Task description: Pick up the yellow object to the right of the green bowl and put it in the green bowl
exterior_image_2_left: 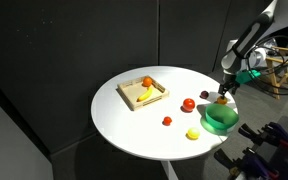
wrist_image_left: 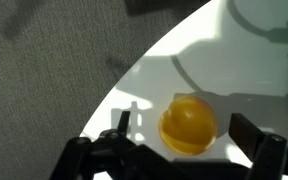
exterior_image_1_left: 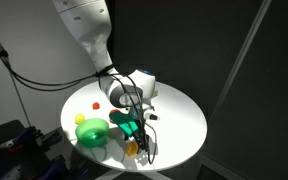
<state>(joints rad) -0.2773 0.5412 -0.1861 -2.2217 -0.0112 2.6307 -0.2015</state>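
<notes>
- The yellow object (wrist_image_left: 189, 123) rests on the white round table (wrist_image_left: 169, 80), close to its edge and near the green bowl (exterior_image_2_left: 220, 121).
- The gripper (wrist_image_left: 184, 128) straddles it, released: one finger on each side, a gap showing at both.
- The wooden tray (exterior_image_2_left: 144, 93) lies well apart, towards the opposite edge.

Lab-like robot test space: black curtain (exterior_image_2_left: 44, 40) backdrop, round white table (exterior_image_2_left: 134, 130), loose cables (exterior_image_1_left: 6, 58).

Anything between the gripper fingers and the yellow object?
Nothing: wrist view shows the yellow object between the open gripper's fingers, only bare table in both gaps.
</notes>
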